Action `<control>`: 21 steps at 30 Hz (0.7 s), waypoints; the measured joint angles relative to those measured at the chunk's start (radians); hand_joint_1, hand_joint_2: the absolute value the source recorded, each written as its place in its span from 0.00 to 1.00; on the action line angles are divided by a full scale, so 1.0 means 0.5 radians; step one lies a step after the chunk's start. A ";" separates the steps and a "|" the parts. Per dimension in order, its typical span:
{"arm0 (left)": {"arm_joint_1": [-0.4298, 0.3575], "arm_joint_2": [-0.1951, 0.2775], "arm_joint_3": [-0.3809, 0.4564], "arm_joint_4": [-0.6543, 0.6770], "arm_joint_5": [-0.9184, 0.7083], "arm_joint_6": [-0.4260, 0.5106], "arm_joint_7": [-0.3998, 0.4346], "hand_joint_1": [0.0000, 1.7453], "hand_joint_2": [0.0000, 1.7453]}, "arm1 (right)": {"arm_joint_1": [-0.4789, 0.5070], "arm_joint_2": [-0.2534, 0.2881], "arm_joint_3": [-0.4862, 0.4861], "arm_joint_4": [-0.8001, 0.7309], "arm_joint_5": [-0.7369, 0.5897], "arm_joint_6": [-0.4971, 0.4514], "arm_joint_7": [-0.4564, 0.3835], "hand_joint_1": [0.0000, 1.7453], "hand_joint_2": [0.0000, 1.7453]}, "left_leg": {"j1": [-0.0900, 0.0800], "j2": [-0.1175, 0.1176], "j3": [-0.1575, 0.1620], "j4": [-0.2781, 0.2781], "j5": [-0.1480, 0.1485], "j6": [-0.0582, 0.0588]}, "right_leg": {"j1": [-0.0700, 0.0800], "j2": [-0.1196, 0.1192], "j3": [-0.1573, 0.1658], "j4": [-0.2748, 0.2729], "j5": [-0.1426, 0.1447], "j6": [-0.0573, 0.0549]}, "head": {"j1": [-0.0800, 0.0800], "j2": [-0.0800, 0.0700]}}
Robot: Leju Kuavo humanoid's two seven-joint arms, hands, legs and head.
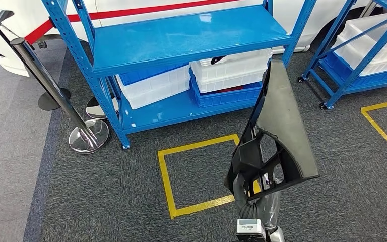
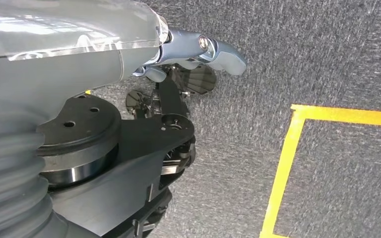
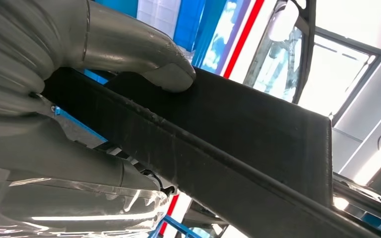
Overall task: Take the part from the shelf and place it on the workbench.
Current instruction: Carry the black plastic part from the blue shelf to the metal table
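The black part [image 1: 282, 126] is a long plastic panel, flat and tapering at the top with an open ribbed frame at its lower end. It stands upright above the carpet in front of the blue shelf [image 1: 191, 35]. My right hand [image 1: 262, 199] grips its lower end from behind, mostly hidden by the frame. In the right wrist view the thumb [image 3: 168, 74] presses on the part's flat face [image 3: 238, 134], with the hand [image 3: 79, 99] wrapped round its edge. My left hand [image 2: 198, 64] hangs over the carpet, holding nothing, its fingers stretched out.
White bins [image 1: 232, 68] in blue trays fill the shelf's lower level. A second blue shelf [image 1: 363, 55] stands at right. Chrome stanchions [image 1: 88, 136] stand at left. Yellow tape squares [image 1: 166, 176] mark the grey carpet. A white car is behind a red barrier belt.
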 joint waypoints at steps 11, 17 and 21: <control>-0.001 0.000 0.000 0.000 -0.009 -0.005 -0.005 0.00 1.00 | 0.040 0.004 -0.009 -0.026 -0.002 0.000 0.048 1.00 1.00 | 0.000 0.000 -0.006 0.000 0.001 -0.001 | -0.003 0.000 -0.006 0.003 0.000 0.000 | 0.000 0.000; -0.002 0.000 0.000 0.000 -0.009 -0.008 -0.006 0.00 1.00 | 0.057 0.004 -0.010 -0.059 0.020 0.000 0.052 1.00 1.00 | 0.000 0.000 -0.007 0.001 0.001 -0.001 | -0.006 0.000 -0.007 0.003 0.000 0.001 | 0.000 0.000; -0.002 0.000 0.000 0.000 -0.016 -0.011 -0.005 0.00 1.00 | 0.060 0.010 -0.010 -0.074 0.063 0.000 0.071 1.00 1.00 | 0.000 0.000 -0.008 0.002 0.001 0.000 | -0.006 0.000 -0.007 0.003 0.001 0.003 | 0.000 0.000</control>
